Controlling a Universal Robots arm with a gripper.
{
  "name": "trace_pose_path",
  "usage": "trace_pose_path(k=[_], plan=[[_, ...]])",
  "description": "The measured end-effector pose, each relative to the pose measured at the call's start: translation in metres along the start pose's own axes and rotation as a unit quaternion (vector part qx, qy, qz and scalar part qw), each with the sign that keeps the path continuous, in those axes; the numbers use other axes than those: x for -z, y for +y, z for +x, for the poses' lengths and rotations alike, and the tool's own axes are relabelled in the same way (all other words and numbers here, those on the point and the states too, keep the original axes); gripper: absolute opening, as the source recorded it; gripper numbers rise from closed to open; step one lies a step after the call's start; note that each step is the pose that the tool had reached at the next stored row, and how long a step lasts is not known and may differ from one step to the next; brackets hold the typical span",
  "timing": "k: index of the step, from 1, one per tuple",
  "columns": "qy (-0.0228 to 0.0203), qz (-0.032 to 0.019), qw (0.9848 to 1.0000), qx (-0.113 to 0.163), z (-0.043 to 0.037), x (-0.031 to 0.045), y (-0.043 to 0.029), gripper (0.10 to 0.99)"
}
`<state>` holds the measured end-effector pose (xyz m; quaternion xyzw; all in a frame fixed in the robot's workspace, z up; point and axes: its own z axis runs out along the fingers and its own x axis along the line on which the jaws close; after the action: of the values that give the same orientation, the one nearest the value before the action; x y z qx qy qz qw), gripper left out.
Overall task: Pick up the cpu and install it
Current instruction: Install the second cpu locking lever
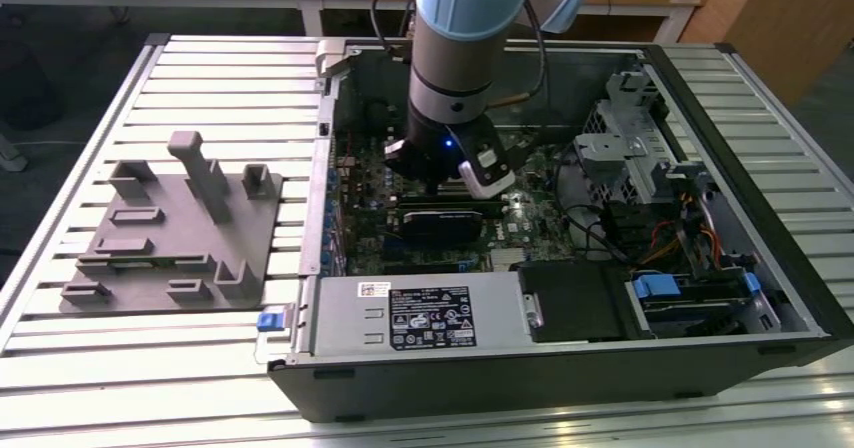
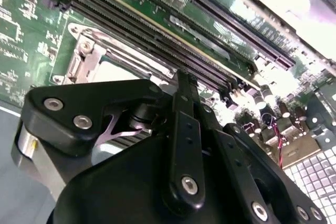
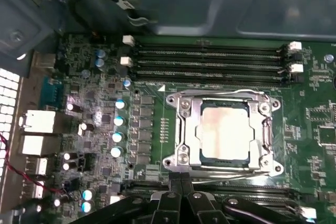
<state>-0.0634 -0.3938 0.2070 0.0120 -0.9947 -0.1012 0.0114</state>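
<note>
The cpu (image 3: 224,132) sits flat inside the metal socket frame (image 3: 181,129) on the green motherboard (image 3: 315,124), below the memory slots (image 3: 210,59). The gripper (image 3: 181,182) hangs just beside the socket, fingers pressed together and empty. The computer case (image 1: 747,358) lies open on the slatted tabletop (image 1: 200,78), grey fixture (image 1: 174,233) nearby.

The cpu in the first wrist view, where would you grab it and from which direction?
The cpu lies flat in the metal socket frame, shiny top up, its edges hemmed in by that frame. Probably best to come straight down from above and pinch two opposite edges inside the frame opening, since a sideways approach looks blocked.
</note>
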Motion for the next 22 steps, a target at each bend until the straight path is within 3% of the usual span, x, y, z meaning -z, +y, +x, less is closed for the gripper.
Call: trace_pose_path(k=[3,12,22], plan=[[-0.0008,-0.0075,1.0000,0.000,0.0023,-0.0019,-0.0003,0.106],[-0.0012,-0.0225,0.9997,0.001,0.0026,-0.0064,-0.0014,0.106],[-0.0012,-0.0252,0.9997,0.001,0.0036,-0.0084,-0.0039,0.106]])
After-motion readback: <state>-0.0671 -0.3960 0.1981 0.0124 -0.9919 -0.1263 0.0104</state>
